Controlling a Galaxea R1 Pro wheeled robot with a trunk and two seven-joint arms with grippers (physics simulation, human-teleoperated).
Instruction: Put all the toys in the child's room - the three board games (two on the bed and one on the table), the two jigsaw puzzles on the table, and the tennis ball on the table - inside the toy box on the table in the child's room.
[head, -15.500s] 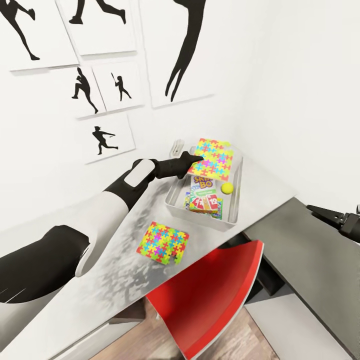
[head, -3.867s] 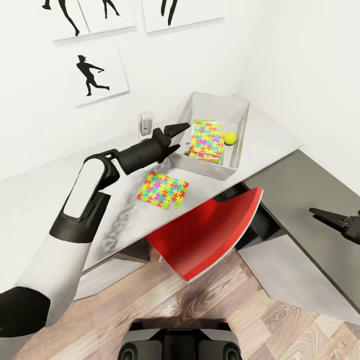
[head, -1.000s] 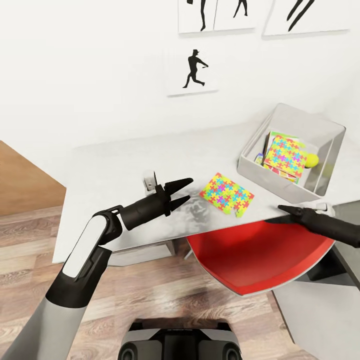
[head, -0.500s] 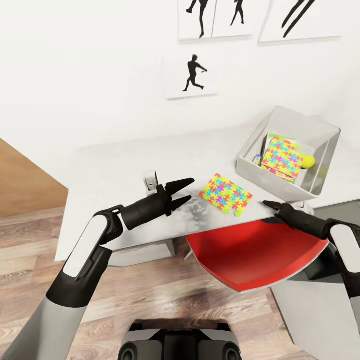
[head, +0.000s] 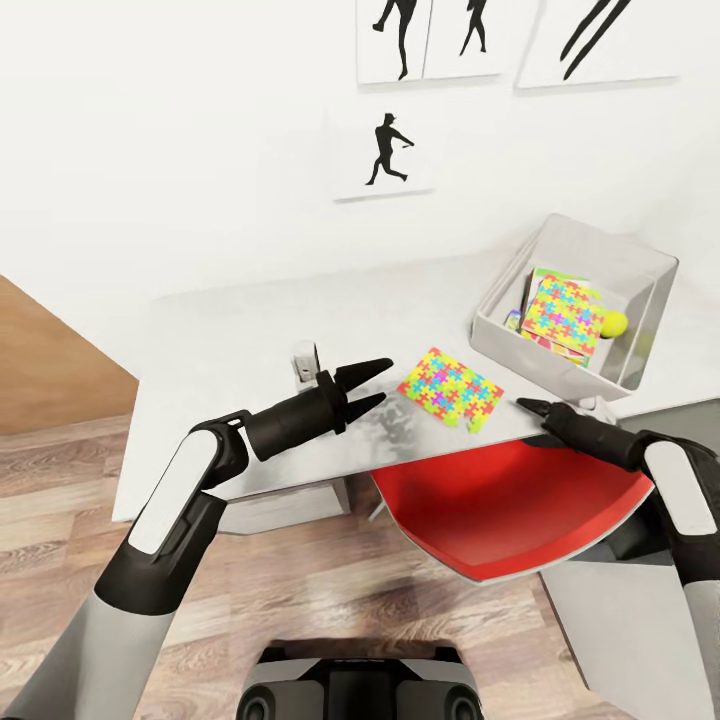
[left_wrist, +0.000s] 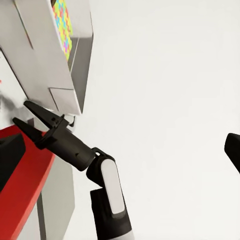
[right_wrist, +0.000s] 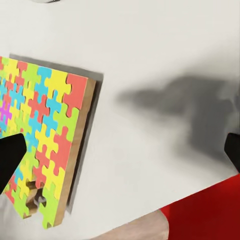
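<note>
Currently, at centre left of the head view, the black left gripper (head: 372, 385) hovers over the light-grey table (head: 230, 340) with its two fingers spread apart, holding nothing. Right of it, at frame centre, one thin multicoloured jigsaw puzzle square (head: 451, 386) lies flat on the tabletop near the front edge, above the red chair seat (head: 500, 515). Further right, the black right gripper (head: 528, 407) points at that puzzle; its fingers are parted and empty. At upper right, the light-grey flared toy box (head: 640, 265) holds the second jigsaw puzzle (head: 565, 314) and the yellow-green tennis ball (head: 614, 321).
</note>
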